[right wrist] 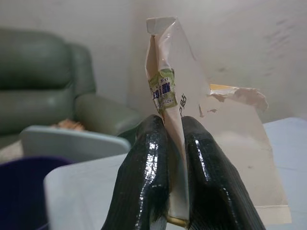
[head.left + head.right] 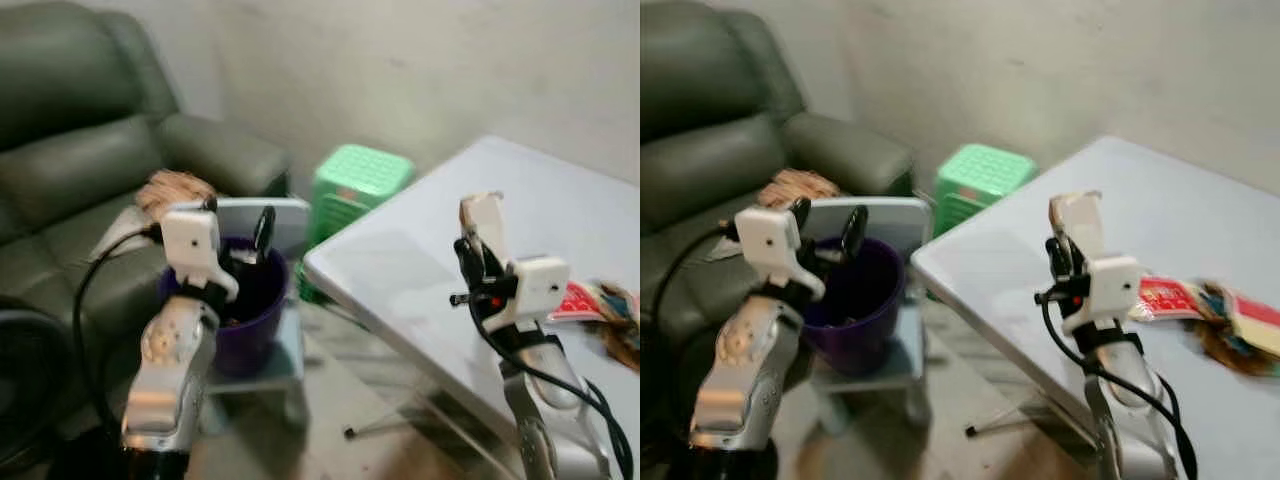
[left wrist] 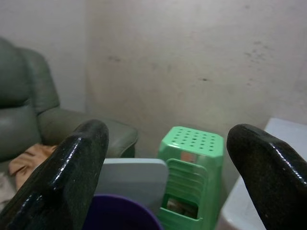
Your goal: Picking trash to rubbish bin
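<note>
A torn beige wrapper (image 1: 178,100) stands pinched upright in the right gripper (image 1: 173,158), fingers clamped on it, above the grey counter (image 2: 420,270). The purple bin (image 2: 250,310) sits off to that gripper's left, beyond and lower than the left gripper (image 3: 163,158), whose fingers are spread apart

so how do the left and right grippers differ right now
The left gripper is open and holds nothing; the right gripper is shut on a torn paper wrapper. The left gripper hangs short of the purple bin; the right gripper is above the white table. Both have two black fingers.
</note>
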Robot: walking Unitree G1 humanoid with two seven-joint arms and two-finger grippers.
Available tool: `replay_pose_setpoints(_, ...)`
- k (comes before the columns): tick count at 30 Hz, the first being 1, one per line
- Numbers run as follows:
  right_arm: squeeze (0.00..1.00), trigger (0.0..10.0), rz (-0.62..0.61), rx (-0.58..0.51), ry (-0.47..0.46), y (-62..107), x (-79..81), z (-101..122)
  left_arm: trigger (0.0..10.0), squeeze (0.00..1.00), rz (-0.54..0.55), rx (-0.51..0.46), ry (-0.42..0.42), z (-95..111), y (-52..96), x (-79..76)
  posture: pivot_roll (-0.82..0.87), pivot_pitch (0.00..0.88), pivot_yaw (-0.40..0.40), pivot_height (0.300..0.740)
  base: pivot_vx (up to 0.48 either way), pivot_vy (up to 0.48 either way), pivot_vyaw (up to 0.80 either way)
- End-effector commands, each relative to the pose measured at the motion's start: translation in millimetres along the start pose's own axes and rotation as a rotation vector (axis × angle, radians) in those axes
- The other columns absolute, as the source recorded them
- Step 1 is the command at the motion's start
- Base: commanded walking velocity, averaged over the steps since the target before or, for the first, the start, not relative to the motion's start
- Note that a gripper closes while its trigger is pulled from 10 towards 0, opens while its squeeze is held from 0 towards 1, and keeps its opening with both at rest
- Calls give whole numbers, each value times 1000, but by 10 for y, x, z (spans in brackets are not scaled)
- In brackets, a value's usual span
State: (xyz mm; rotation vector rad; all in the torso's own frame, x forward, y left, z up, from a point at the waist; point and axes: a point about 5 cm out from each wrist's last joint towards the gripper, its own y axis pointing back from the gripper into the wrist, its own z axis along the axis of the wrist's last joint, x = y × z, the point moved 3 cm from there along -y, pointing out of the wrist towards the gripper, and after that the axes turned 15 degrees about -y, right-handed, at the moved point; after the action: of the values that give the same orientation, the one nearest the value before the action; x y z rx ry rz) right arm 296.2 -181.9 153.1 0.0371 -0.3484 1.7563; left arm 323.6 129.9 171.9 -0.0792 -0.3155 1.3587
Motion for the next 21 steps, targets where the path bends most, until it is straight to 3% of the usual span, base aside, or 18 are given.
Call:
replay_pose_setpoints(1,0,10000,15,-8,0,-23,32,23,10000,0,19,12,-2,-10,2,56,26,31,-43,740,0,315,800)
replay_pose_setpoints(4,0,10000,18,-4,1,-20,27,24,10000,0,35,19,-33,-12,4,70,26,35,-45,740,0,0,800)
replay_pose_setpoints(17,0,10000,22,8,8,-23,-9,34,10000,0,34,54,-26,-60,21,35,26,45,-52,740,0,0,800)
replay_pose_setpoints(21,0,10000,22,12,-25,-34,-35,38,10000,0,-13,50,-36,-64,63,-82,28,50,-57,740,0,0,377)
